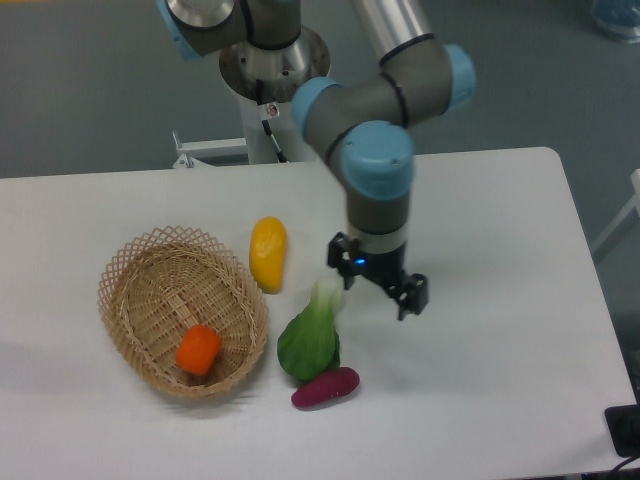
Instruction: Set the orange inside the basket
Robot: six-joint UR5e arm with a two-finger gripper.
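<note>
Orange (199, 349) is in the basket (140, 262), sitting on the woven floor toward the near-right side, close to the inner wall. Nothing touching it.

My end effector (378, 283) is out of the basket, hanging over bare white surface (480, 330) to the right of the green vegetable (308, 340). It's empty. Two dark fingers show, one at left near the vegetable's pale stalk end, one (413, 295) lower right, with a clear gap between them, so jaws read as spread. The left finger doesn't touch the stalk, it sits well above it.

Other items:
- yellow oval fruit (268, 253) lies just right of the basket rim, long axis roughly front to back, apart from the wicker by a thin strip
- green vegetable sits below it, leafy end toward the camera
- purple vegetable (325, 387) lies right against the green one's front edge

My arm (378, 150) comes down from the base at the top, elbow above the surface's back edge.
</note>
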